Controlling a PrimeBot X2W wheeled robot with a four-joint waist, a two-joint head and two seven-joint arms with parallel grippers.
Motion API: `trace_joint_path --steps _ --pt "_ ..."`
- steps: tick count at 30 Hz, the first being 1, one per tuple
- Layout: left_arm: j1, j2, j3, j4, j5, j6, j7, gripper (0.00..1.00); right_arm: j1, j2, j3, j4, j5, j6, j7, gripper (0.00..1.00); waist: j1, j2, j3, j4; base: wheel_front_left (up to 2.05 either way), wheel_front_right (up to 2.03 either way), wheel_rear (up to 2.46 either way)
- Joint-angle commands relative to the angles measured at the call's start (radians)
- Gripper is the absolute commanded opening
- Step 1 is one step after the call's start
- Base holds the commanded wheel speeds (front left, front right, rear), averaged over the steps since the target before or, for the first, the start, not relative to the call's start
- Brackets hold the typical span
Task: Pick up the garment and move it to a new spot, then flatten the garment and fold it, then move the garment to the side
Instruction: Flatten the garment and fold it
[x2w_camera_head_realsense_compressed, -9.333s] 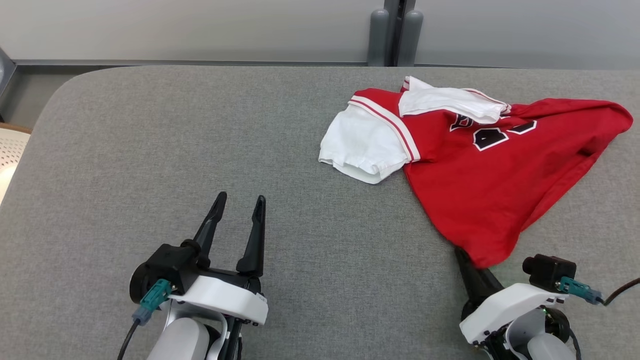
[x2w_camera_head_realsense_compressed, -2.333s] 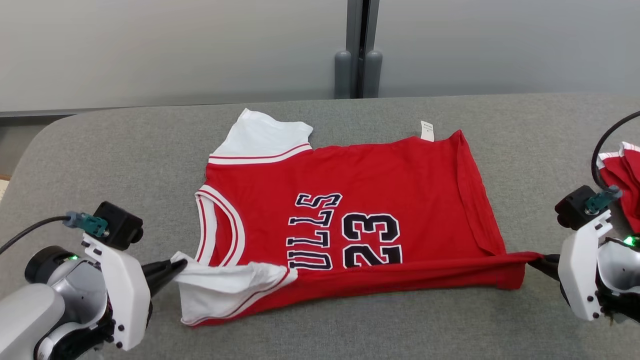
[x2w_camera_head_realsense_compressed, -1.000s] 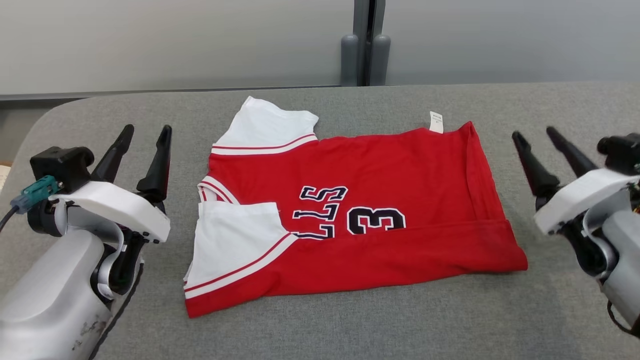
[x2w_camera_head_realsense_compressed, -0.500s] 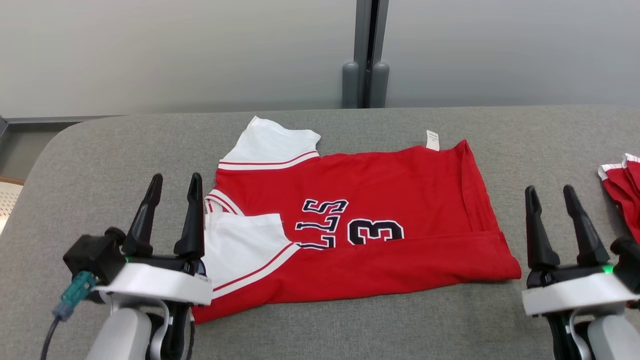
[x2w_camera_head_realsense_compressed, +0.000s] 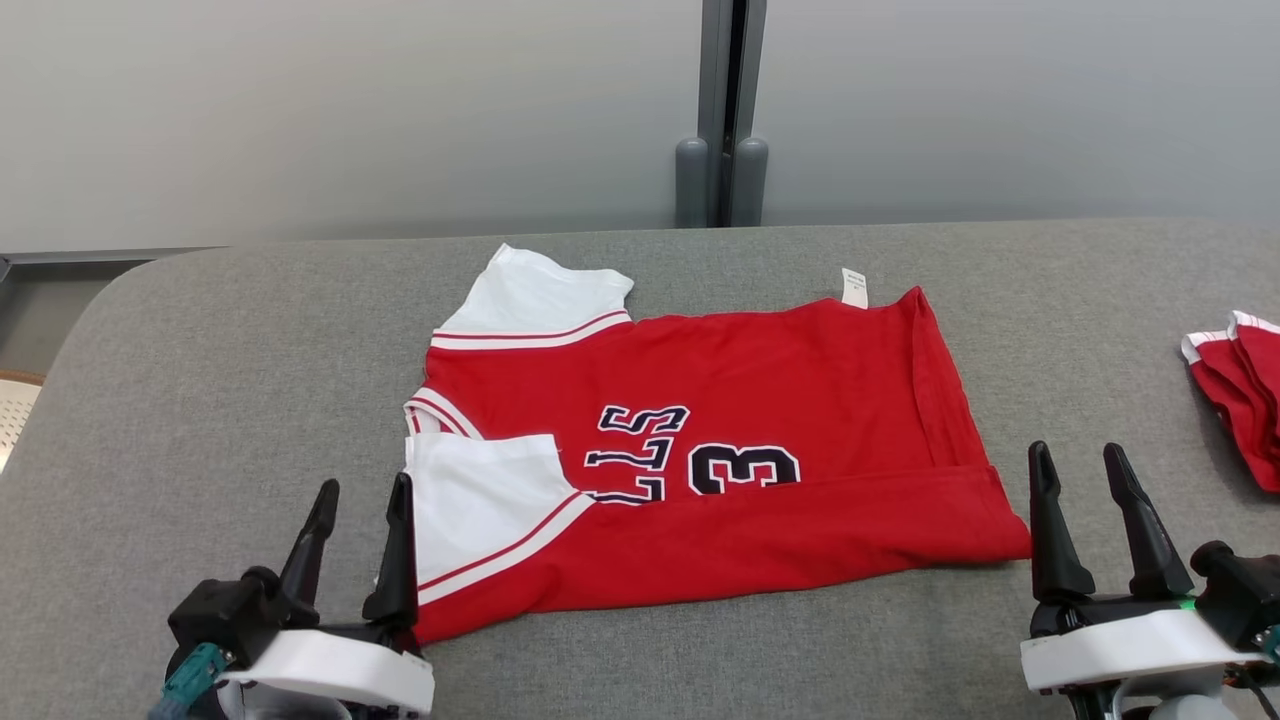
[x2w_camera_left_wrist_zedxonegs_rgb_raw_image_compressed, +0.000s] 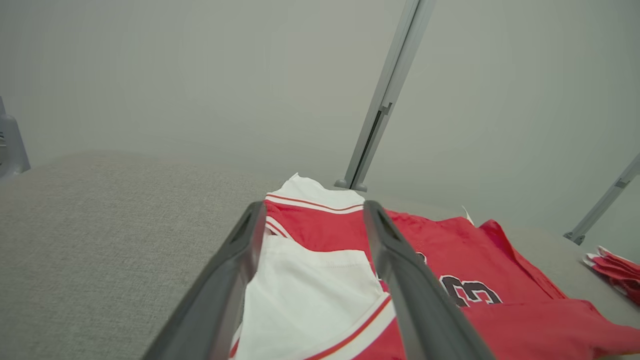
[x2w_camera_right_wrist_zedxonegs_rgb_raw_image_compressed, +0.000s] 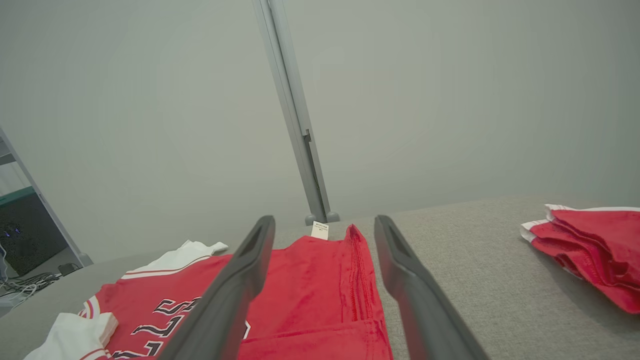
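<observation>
Red jersey (x2w_camera_head_realsense_compressed: 780, 400): flat on grey table (x2w_camera_head_realsense_compressed: 220, 380), near edge folded up over the print (a "3" shows).
Left gripper (x2w_camera_head_realsense_compressed: 365, 488): fingers apart, empty, at jersey's 7 o'clock corner.
Right gripper (x2w_camera_head_realsense_compressed: 1075, 452): fingers apart, empty, beside its 4 o'clock corner.
Pile (x2w_camera_head_realsense_compressed: 1235, 390): red, 3 o'clock, well apart.

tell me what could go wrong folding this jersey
1. The far sleeve sticks out past the jersey; folding the far edge over may bunch it.
2. The other red garment lies close to the open right gripper; a wide swing could snag it.
3. The open left gripper points at the folded near sleeve; pushing forward could rumple it.
</observation>
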Motion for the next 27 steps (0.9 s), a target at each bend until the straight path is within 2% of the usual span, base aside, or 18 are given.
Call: trace_joint_path --steps 1,7,14,20,22,26,27 --pt "-0.028 0.004 0.011 -0.002 -0.005 -0.004 -0.002 1.0 0.0 -0.004 -0.003 -0.005 0.0 0.0 -0.001 1.0 0.0 0.0 0.0 0.002 0.0 0.0 0.0" --pt "-0.047 0.003 -0.015 0.117 0.055 0.003 -0.002 1.0 -0.014 -0.007 0.006 -0.007 0.006 0.0 -0.001 1.0 0.0 0.0 0.005 0.0 0.0 0.0 0.0" --pt "-0.119 0.011 -0.023 0.381 0.108 0.079 0.025 1.0 -0.017 -0.008 0.017 -0.001 0.006 0.0 -0.001 1.0 0.0 0.0 0.023 -0.005 0.0 0.0 0.0" --pt "-0.183 0.018 -0.024 0.514 0.115 0.116 0.037 1.0 -0.026 -0.006 0.018 0.001 0.008 0.0 -0.001 1.0 0.0 0.0 0.038 -0.013 0.0 0.0 0.0" --pt "-0.197 0.019 -0.034 0.551 0.121 0.117 0.052 1.0 -0.028 -0.007 0.014 0.002 0.006 0.0 -0.001 1.0 0.0 0.0 0.042 -0.016 0.0 0.0 0.0" --pt "-0.214 0.017 -0.052 0.606 0.113 0.091 0.078 1.0 -0.03 -0.003 0.006 0.007 0.001 0.0 -0.001 1.0 0.0 0.0 0.046 -0.02 0.0 0.0 0.0" --pt "-0.219 0.016 -0.055 0.617 0.111 0.083 0.082 0.6 -0.029 -0.001 0.0 0.009 0.0 0.0 -0.001 1.0 0.0 0.0 0.046 -0.02 0.0 0.0 0.0"
